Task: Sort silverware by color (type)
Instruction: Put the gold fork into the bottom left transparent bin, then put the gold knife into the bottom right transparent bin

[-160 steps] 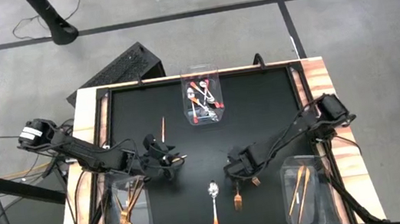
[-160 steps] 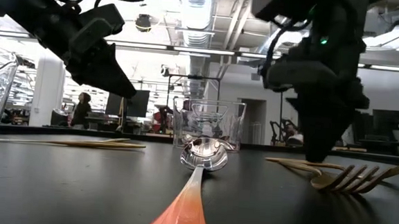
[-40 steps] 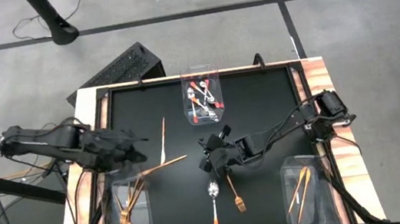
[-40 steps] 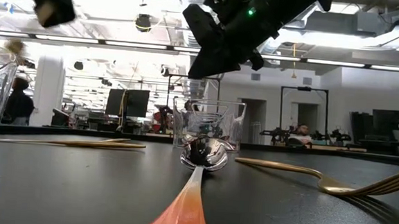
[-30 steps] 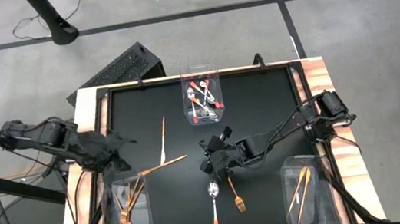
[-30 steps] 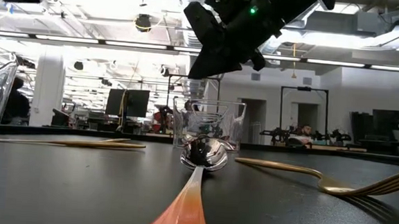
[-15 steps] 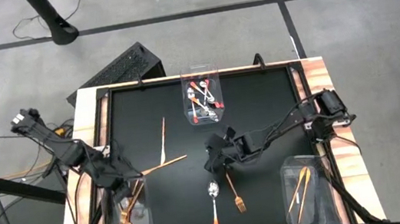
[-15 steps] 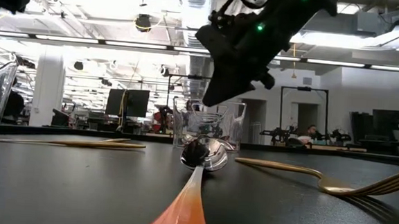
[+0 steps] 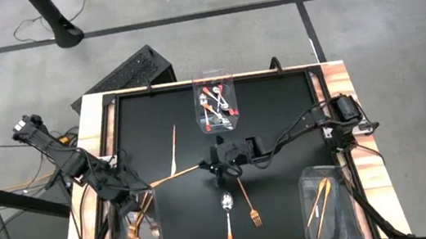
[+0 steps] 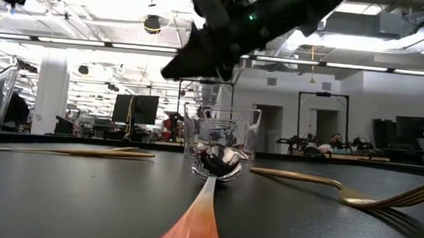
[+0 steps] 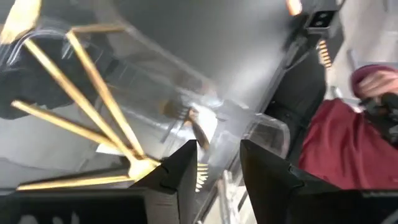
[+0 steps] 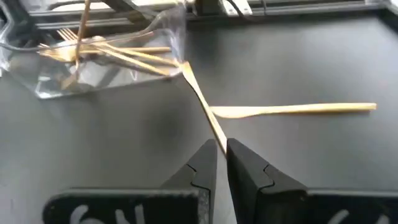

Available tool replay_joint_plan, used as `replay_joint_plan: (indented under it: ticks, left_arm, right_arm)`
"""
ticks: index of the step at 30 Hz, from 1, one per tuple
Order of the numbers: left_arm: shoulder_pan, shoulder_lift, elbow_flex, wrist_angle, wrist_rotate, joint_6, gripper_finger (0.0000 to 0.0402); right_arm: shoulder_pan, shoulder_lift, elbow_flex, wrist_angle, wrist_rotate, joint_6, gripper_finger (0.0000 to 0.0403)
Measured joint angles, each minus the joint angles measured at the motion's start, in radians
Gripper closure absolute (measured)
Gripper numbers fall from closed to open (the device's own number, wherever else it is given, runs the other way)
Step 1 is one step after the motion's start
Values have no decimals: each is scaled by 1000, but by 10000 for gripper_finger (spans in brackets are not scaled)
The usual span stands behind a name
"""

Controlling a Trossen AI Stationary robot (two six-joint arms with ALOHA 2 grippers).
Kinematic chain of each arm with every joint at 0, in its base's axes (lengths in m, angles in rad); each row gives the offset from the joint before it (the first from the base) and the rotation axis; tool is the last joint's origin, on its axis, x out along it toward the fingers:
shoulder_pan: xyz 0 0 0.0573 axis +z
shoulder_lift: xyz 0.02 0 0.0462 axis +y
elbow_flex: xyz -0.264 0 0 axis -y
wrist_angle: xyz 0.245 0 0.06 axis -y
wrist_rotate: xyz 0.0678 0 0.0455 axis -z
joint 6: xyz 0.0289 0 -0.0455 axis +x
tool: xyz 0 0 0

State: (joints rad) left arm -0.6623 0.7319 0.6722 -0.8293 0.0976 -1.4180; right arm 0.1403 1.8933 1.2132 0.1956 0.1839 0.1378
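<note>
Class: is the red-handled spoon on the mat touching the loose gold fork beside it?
Apart. The high view shows bare black mat between the spoon and the fork.

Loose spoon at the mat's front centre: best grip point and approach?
Grip the spoon mid-handle, coming straight down from above. It lies flat on the black mat, the orange-red handle slim and straight and pointing to the front edge, the rounded silver bowl harder to pinch. Close across the handle's width, minding the gold fork lying just beside it.

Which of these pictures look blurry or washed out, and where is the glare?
Low view: bright ceiling lights behind; the spoon up close is soft, its handle a blur. Left wrist view: smeared throughout, forks and bin hazy. Right wrist view: sharper, a pale sheen on the table. High view: evenly lit.
</note>
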Motion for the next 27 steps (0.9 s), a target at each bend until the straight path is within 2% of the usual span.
replay_joint_plan:
  ticks: [3, 9, 13, 17, 22, 24, 27]
  left_arm:
    - [-11, 1, 31, -36, -19, 0, 292]
    - [-54, 11, 25, -166, 3, -59, 290]
    - [-69, 24, 24, -204, 12, -96, 281]
    - [-68, 13, 25, -210, -6, -117, 276]
    - [-71, -1, 76, -236, -150, -77, 275]
    - [-71, -3, 105, -233, -247, -16, 275]
    - [-71, -4, 123, -217, -425, 99, 275]
  right_arm:
    - [-10, 38, 48, 34, -6, -22, 344]
    - [-20, 92, 95, -20, -31, -55, 336]
    - [-26, 129, 131, 5, -53, -69, 298]
    - [-39, 178, 177, -4, -91, -84, 238]
    - [-64, 272, 272, -39, -110, -110, 186]
    - [-72, 299, 302, -100, -110, -114, 182]
    - [-85, 342, 349, -101, -111, -119, 185]
